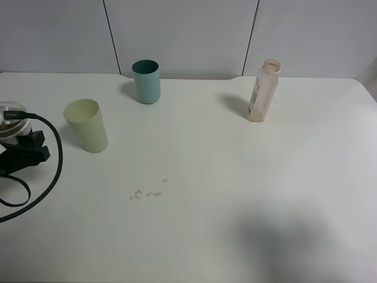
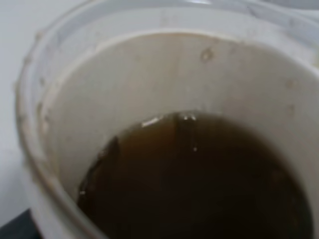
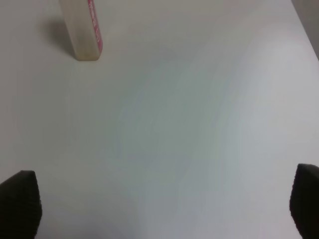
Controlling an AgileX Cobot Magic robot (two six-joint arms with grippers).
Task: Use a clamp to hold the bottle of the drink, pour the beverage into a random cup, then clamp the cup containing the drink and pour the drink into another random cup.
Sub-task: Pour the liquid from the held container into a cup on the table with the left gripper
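Note:
An uncapped, translucent drink bottle (image 1: 263, 90) with a red and white label stands upright at the back right of the white table (image 1: 235, 177). Its lower part shows in the right wrist view (image 3: 84, 30). A teal cup (image 1: 146, 81) stands at the back centre-left, and a pale green cup (image 1: 86, 125) stands in front of it to the left. My right gripper (image 3: 162, 204) is open and empty over bare table, well short of the bottle, and it is out of the exterior view. My left gripper (image 1: 26, 150) is at the far left edge; its jaws are visible.
A white container (image 2: 45, 124) holding brown liquid fills the left wrist view; my left gripper holds it up at the table's far left edge (image 1: 12, 118), by the left arm's black cable (image 1: 56, 159). Small brown spill marks (image 1: 147, 193) lie in front of the cups.

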